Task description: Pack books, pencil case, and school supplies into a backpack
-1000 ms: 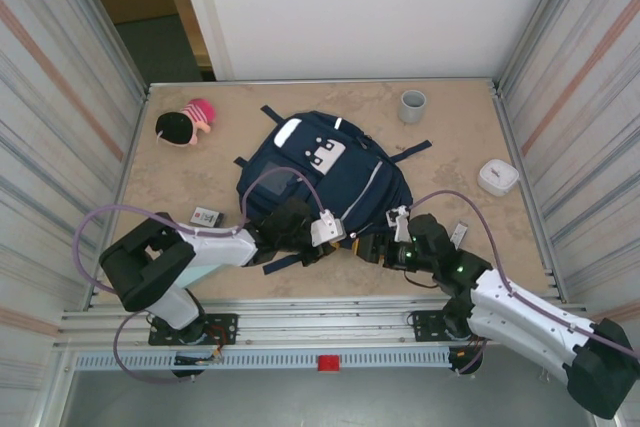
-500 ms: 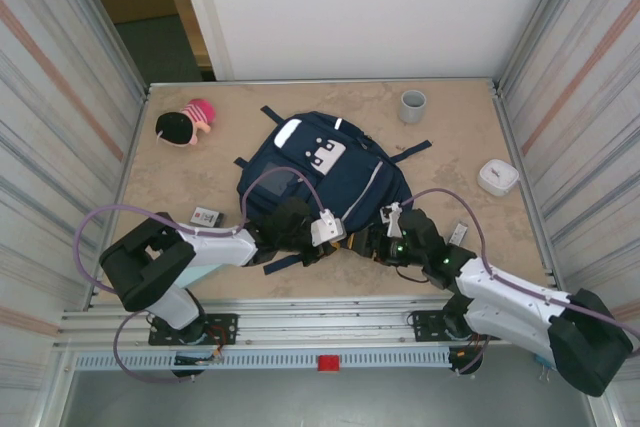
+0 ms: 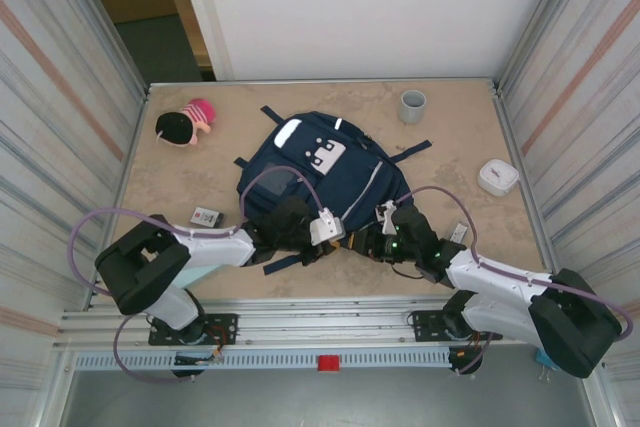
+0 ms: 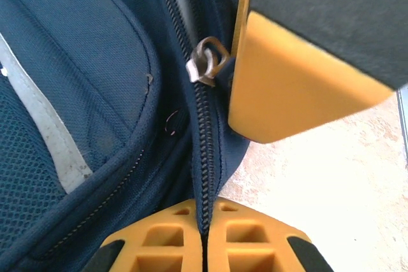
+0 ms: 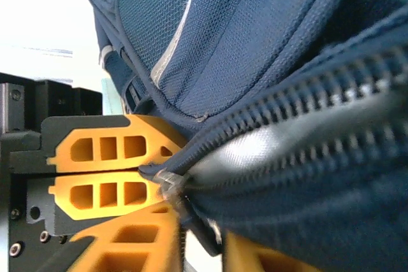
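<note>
Since a second ago the right arm has swung in toward the left, bringing the right gripper (image 3: 368, 243) closer to the left gripper (image 3: 348, 239), and its jaws have narrowed. Everything else on the table has stayed put.

A large navy-blue fabric backpack (image 3: 330, 167) with white patches lies flat in the middle of the sandy-coloured table (image 3: 470, 127). Both grippers meet at its near edge.

From the left wrist, the left gripper (image 4: 205, 234) is clenched on the backpack, its orange fingers pressed together over the zip tape. Just beyond it hangs a small metal zip pull (image 4: 207, 62), with one orange finger (image 4: 287, 87) of the right gripper close beside it.

From the right wrist, the right gripper (image 5: 191, 246) has its blurred fingers either side of that pull; I cannot tell whether they are pinching it yet.

Two small flat white printed school supplies are out on the table: one (image 3: 206, 215) near left of the backpack, one (image 3: 458, 233) near right. A grey cup (image 3: 412, 104) stands far right, a rounded white box (image 3: 497, 176) sits at the right, and a pink-and-black soft toy (image 3: 185, 123) lies far left.

The work seems to be on the zip, so packing is unfinished: both loose supplies are left to go in. Whether a book or pencil case is already inside cannot be told.
</note>
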